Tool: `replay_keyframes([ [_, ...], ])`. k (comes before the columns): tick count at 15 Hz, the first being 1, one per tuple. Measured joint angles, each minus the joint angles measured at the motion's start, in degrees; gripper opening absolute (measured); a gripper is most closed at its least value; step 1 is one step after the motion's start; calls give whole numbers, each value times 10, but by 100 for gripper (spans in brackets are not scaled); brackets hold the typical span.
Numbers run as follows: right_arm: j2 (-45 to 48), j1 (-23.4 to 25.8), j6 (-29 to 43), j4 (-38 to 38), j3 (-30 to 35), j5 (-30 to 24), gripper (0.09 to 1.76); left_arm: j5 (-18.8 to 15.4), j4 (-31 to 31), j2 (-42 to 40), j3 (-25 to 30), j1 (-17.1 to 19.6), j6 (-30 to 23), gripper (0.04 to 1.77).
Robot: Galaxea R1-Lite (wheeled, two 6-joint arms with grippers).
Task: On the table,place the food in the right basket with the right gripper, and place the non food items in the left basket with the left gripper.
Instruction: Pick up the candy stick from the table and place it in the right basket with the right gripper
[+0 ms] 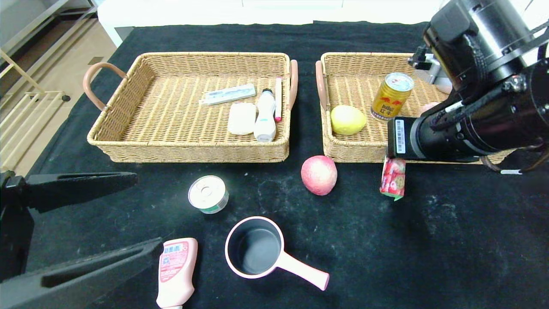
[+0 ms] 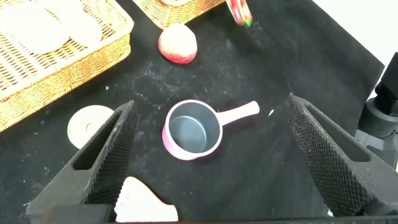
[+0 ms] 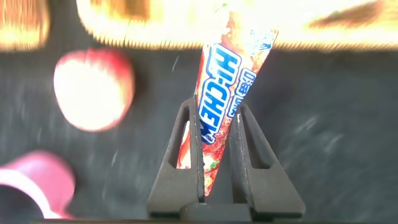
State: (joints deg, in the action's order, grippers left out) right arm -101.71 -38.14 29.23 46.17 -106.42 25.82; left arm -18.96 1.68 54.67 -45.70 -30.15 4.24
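Head view gives us the whole table point(image 1: 450, 240), draped in black cloth. At eleven o'clock sits the left basket point(image 1: 128, 141), holding a white tube point(image 1: 228, 94), a pale soap bar point(image 1: 242, 119), a white bottle point(image 1: 265, 116) and a slim pink pen point(image 1: 278, 99) lying along its right wall. At one o'clock sits the right basket point(image 1: 343, 152), holding a yellow lemon point(image 1: 348, 120) and an upright gold can point(image 1: 391, 96).

We see our right gripper point(image 3: 216, 134) just in front of that basket's front wall, at three o'clock from the peach point(image 1: 319, 174). Its fingers are clamped on the Hi-Chew candy pack point(image 1: 393, 178), which hangs below the arm with its lower end well clear of the cloth. In the right wrist view the pack point(image 3: 225, 99) stands between the two fingers, sticking out well beyond their tips.

Still out on the cloth, the peach lies just in front of the gap between the baskets. A small tin point(image 1: 208, 194) with a silver lid sits at nine o'clock from it. The pink saucepan point(image 1: 256, 252) rests at six o'clock of the scene, its handle pointing toward four o'clock. A pink bottle point(image 1: 176, 273) lies at seven o'clock, flat on its side.

Our left gripper point(image 1: 148, 214) hovers at eight o'clock with its jaws spread wide and nothing between them. In the left wrist view the saucepan point(image 2: 193, 132) shows in the gap between its fingers point(image 2: 118, 146), with the tin point(image 2: 89, 124) and the bottle's corner point(image 2: 144, 202) beside one of them.
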Motion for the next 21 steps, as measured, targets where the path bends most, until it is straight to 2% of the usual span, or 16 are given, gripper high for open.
replay_keyframes([
  [5, -24, 45, -54, -99, -60, 9, 35, 0, 0, 0, 0, 0, 0, 172],
  [15, -70, 56, -212, -293, -63, 35, 35, 1, 1, -4, -1, 0, 1, 172],
  [21, -108, 79, -245, -358, -64, 34, 35, 0, 1, -7, -1, 0, 4, 172],
])
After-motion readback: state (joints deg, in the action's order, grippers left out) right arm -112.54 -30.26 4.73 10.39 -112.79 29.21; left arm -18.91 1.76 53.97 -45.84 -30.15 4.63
